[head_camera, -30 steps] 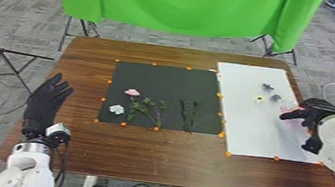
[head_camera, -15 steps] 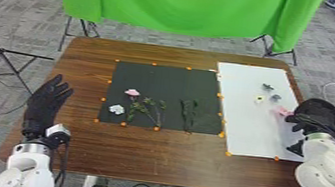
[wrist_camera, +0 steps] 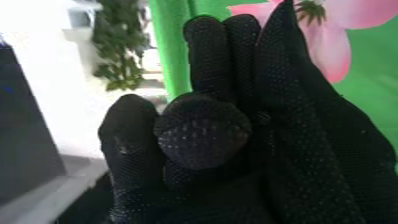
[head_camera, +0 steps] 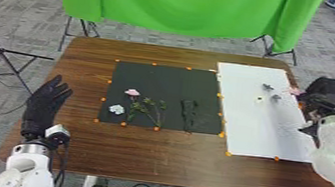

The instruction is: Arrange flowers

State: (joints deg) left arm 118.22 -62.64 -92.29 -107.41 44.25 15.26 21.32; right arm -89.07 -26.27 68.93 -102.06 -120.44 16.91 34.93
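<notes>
Grasping pink flower (head_camera: 295, 91) in right hand (head_camera: 330, 94), at right edge of white sheet (head_camera: 253, 136); petals beside fingertips, thumb folded in, grip on stem hidden. Near it on sheet: two gray flowers (head_camera: 276, 97), pale yellow flower (head_camera: 259, 98). On black mat (head_camera: 165, 78): pink bloom (head_camera: 132, 92), white bloom (head_camera: 116, 109), green sprigs (head_camera: 151, 107), dark sprig (head_camera: 189, 115). Over table's (head_camera: 140, 154) left side: left hand (head_camera: 45, 103), released, fingers straight. Beyond table: green curtain (head_camera: 182, 7).
</notes>
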